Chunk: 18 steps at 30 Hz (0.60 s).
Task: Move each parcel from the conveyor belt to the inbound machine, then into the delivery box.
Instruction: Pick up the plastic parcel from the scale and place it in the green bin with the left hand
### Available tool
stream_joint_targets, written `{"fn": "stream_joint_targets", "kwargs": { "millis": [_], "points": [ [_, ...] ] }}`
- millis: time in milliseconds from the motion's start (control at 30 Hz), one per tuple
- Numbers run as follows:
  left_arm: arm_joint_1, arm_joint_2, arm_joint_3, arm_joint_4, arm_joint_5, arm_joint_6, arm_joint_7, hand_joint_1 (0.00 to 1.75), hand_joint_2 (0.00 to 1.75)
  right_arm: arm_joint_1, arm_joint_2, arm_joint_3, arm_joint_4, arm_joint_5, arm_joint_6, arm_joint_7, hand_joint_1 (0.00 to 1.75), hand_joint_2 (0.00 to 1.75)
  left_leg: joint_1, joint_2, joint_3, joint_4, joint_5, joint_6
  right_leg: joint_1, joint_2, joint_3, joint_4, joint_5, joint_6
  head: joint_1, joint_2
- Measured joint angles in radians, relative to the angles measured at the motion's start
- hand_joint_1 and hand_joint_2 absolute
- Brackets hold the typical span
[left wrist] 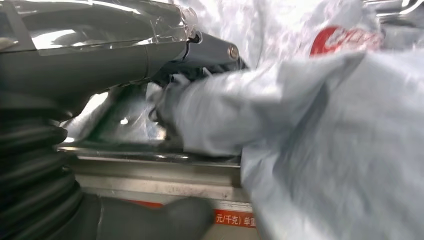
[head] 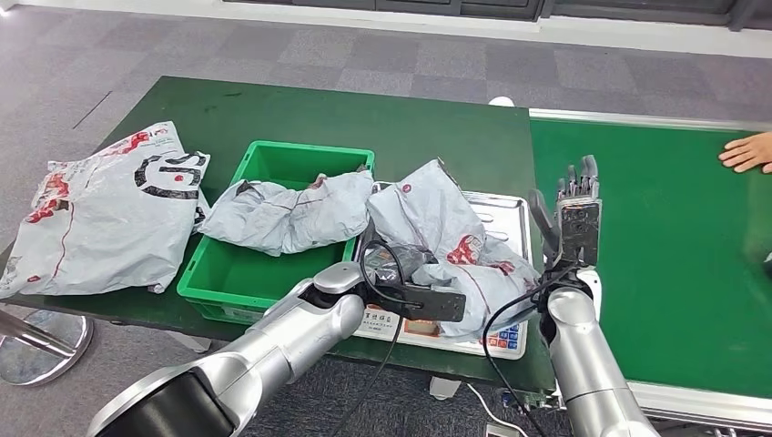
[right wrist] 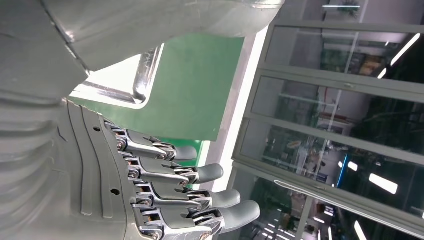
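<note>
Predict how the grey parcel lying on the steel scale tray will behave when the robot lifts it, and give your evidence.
The grey parcel is creased and slumped over the steel scale tray, so it will probably flop and sag. Its glossy film suggests it may slip in the left hand, whose fingers are at its folds. It looks light for its size, though its contents are hidden.

Open passage: bare green conveyor belt [head: 655, 273], right of the raised right hand [head: 573, 214]; a person's hand [head: 748, 152] rests at its far edge. 
Open: far strip of the dark green counter [head: 364, 109] behind the bin. 
Blocked: steel weighing tray [head: 505, 214], covered by a crumpled grey plastic parcel [head: 446, 237]. 
Blocked: green plastic bin [head: 273, 273], a grey parcel [head: 291, 214] draped across it. 
Blocked: counter's left end, under a large flat grey bag [head: 100, 214].
</note>
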Motion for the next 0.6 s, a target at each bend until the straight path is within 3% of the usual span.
{"fn": "stream_joint_targets", "kwargs": {
  "millis": [200, 367, 600],
  "points": [
    [-0.012, 0.0, -0.023, 0.01, -0.017, 0.003, 0.021, 1.75, 1.75, -0.003, 0.0, 0.0, 0.004, -0.003, 0.016, 0.008, 0.0, 1.75, 0.0, 0.0, 0.007, 0.0, 0.0, 0.001, 0.0, 0.0, 0.007, 0.0, 0.0, 0.0, 0.0, 0.0],
    [-0.011, 0.002, -0.019, 0.009, 0.014, 0.063, 0.027, 1.75, 1.75, -0.014, 0.0, 0.0, 0.008, -0.002, 0.033, 0.038, 0.0, 1.75, 0.0, 0.0, 0.008, -0.001, 0.001, 0.0, 0.0, 0.0, 0.009, 0.0, 0.0, 0.0, 0.0, 0.0],
    [-0.013, 0.022, 0.067, -0.018, 0.15, 0.097, -0.069, 1.75, 1.75, -0.008, 0.0, 0.0, 0.008, -0.003, 0.053, 0.065, 0.0, 1.75, 0.0, 0.002, 0.005, 0.0, 0.004, -0.001, 0.0, 0.003, 0.002, 0.0, 0.004, -0.001, 0.0, 0.0]
  ]
}}
